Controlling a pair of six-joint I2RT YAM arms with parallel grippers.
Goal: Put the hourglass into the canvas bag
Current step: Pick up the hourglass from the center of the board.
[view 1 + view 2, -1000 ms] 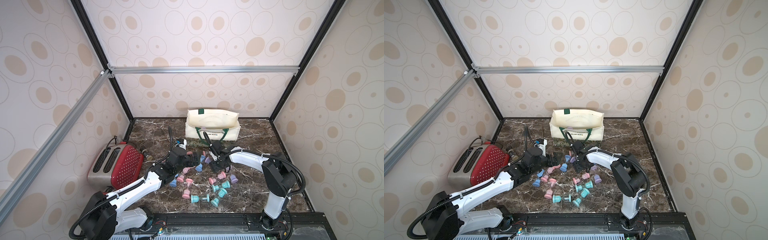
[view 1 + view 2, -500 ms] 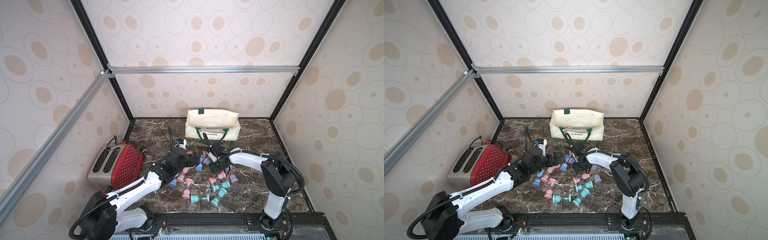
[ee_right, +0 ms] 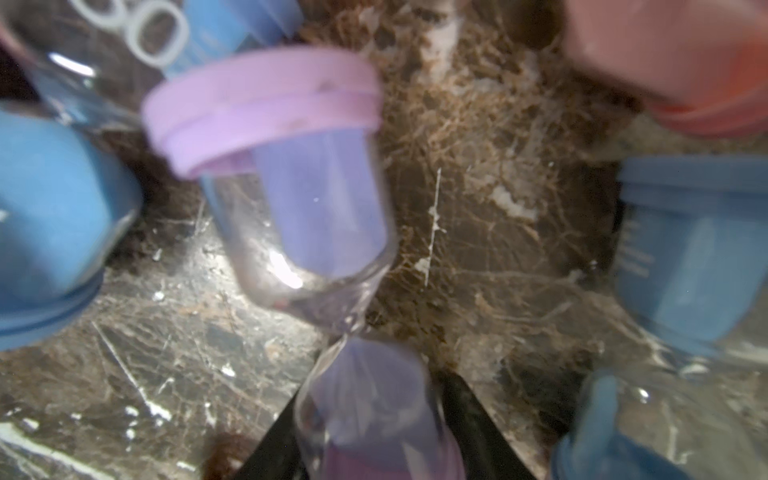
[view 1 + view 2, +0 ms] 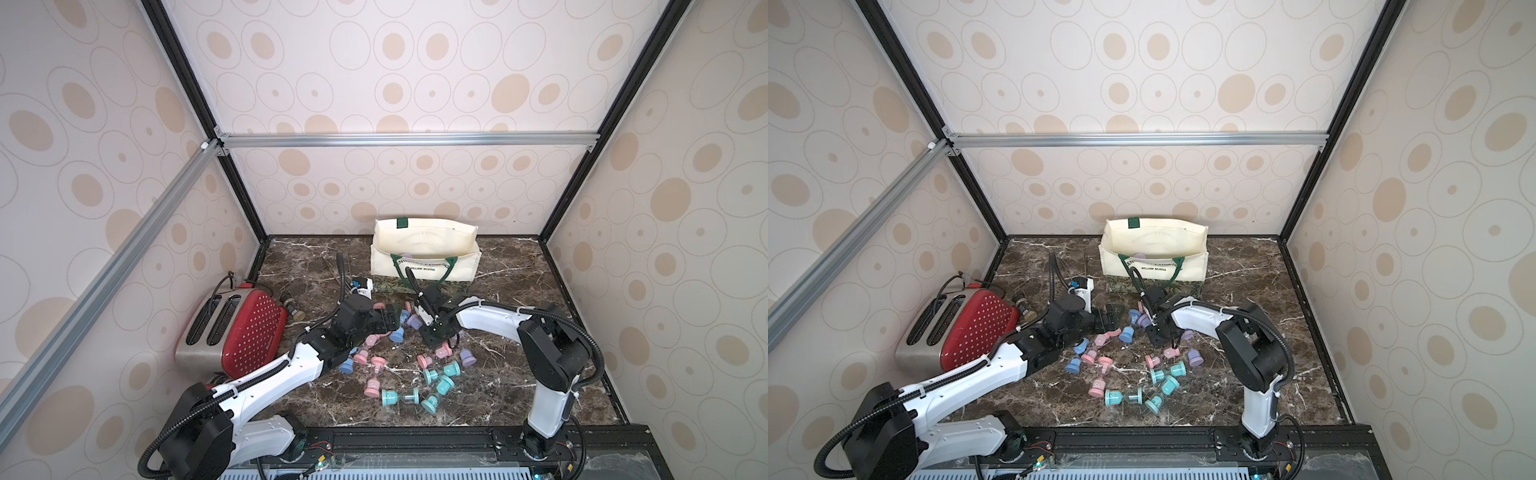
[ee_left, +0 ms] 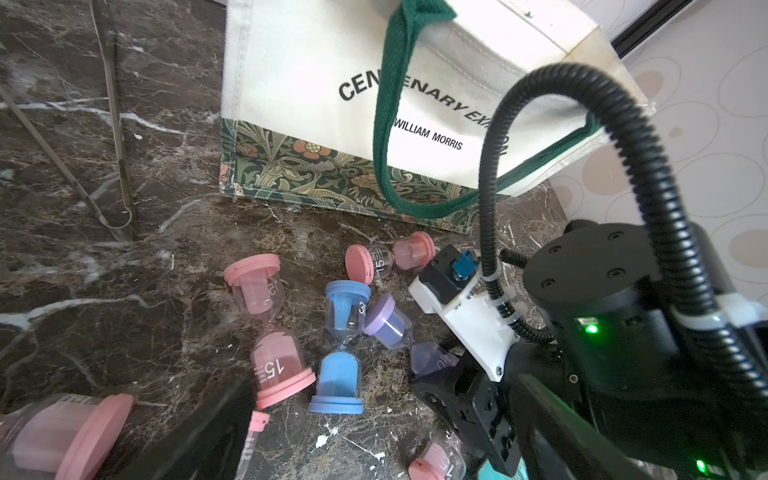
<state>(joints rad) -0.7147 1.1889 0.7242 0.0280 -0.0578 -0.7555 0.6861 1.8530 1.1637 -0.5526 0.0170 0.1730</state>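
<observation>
Dark marble worktop point(image 4: 511, 266), boxed in by beige oval-print walls. Far left, red toaster point(image 4: 237, 328). Next over, left end effector point(image 4: 388, 322) raised over the scattered hourglasses point(image 4: 376, 365), can't tell if open or closed tbh. Just right of that, right end effector point(image 3: 374, 419) about half open, closing on the lower bulb of the purple hourglass point(image 3: 291, 187), down by the worktop. Right behind, canvas bag point(image 4: 424, 266) upright, mouth open.

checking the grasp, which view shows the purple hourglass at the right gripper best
Right wrist view: the purple hourglass is close up, one bulb between dark fingers, though blurred. The left wrist view shows it smaller, one end hidden. Both top views show only a purple speck.
</observation>
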